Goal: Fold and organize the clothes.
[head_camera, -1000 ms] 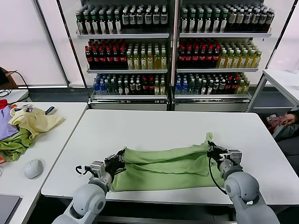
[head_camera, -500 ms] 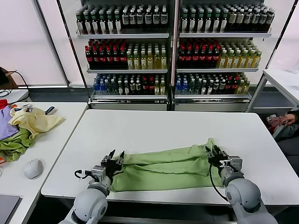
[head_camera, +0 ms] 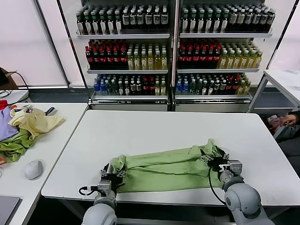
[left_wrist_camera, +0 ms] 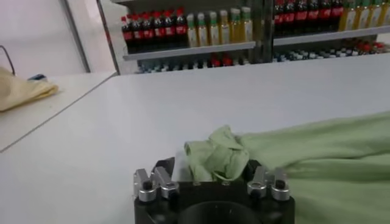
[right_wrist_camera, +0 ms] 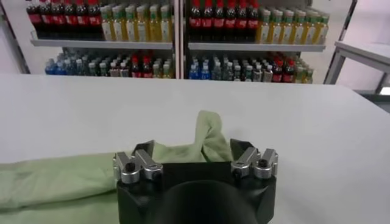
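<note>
Low at the near edge of a white table point(head_camera: 154, 126), the left gripper point(head_camera: 112, 174) and right gripper point(head_camera: 216, 161) are each open at an end of the green shirt point(head_camera: 164, 168) lying crumpled lengthwise between them, with no writing legible on it.

Shirt point(head_camera: 166, 168) folds seemingly hide both claws' fingertips.

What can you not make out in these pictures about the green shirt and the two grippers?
- Head view: the buttons and patch of the shirt are hidden in its folds.
- Left wrist view: the left gripper has cloth bunched between its open fingers; their tips are covered.
- Right wrist view: the right gripper body blocks the fingertips and the cloth there.
</note>
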Tool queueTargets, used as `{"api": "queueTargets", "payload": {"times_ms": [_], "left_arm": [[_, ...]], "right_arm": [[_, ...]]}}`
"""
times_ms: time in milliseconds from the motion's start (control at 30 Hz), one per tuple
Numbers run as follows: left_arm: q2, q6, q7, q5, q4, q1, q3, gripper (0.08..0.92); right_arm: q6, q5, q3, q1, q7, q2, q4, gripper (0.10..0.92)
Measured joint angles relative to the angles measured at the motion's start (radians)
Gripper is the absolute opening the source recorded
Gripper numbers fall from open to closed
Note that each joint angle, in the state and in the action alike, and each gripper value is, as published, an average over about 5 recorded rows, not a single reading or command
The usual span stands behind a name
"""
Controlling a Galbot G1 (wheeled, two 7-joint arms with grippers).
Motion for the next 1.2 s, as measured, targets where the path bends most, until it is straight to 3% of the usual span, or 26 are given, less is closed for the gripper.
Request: {"api": "queueTargets", "payload": {"times_ms": [367, 600, 1000, 1200], "left_arm": [[-0.014, -0.006, 0.002, -0.036, -0.012, 0.023, -0.022, 0.324], [0.033, -0.012, 0.023, -0.097, -0.017, 0.001, -0.085, 0.139], [0.231, -0.011, 0.073, -0.233, -0.002, -0.081, -0.271, 0.117], [0.269, 0.016, 0.079, -0.377, -0.053, -0.100, -0.314, 0.117]], "right_arm": [[0.003, 0.008, 0.003, 0.004, 0.006, 0.003, 0.013, 0.823], [0.011, 0.021, 0.011, 0.010, 0.011, -0.002, 0.018, 0.823], [0.017, 0.028, 0.007, 0.026, 0.015, 0.002, 0.017, 0.823], [0.018, 0.027, 0.007, 0.025, 0.016, 0.003, 0.017, 0.823]]}}
